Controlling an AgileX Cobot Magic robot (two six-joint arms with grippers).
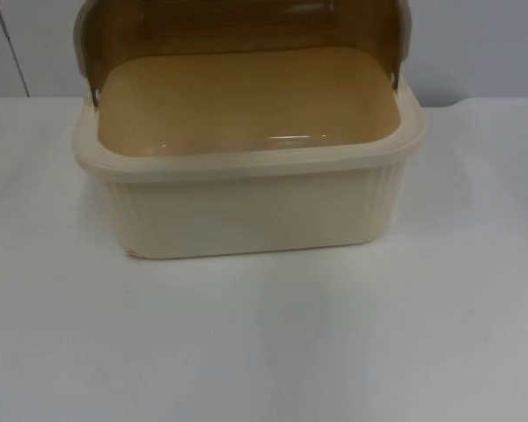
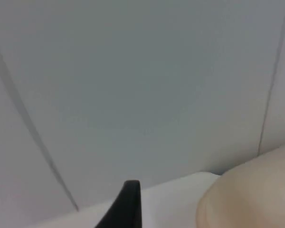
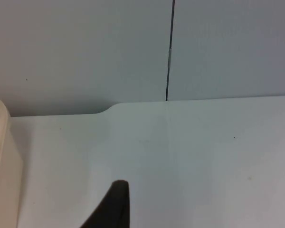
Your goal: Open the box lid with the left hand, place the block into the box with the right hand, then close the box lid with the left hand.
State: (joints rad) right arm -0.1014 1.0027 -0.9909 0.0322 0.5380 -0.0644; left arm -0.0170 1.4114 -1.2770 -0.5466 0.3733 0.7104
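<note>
A cream ribbed box stands on the white table at the middle back. Its brown see-through lid is swung up and back, upright behind the opening. The inside shows a smooth tan floor with a glint of light on it. My left gripper hangs high over the table beside a rounded corner of the box and faces the grey wall. My right gripper is over bare table, with the box's side a short way off.
White table top spreads in front of the box and to both sides. The grey partition wall closes off the table's far edge just behind the box. A dark panel seam runs down the wall.
</note>
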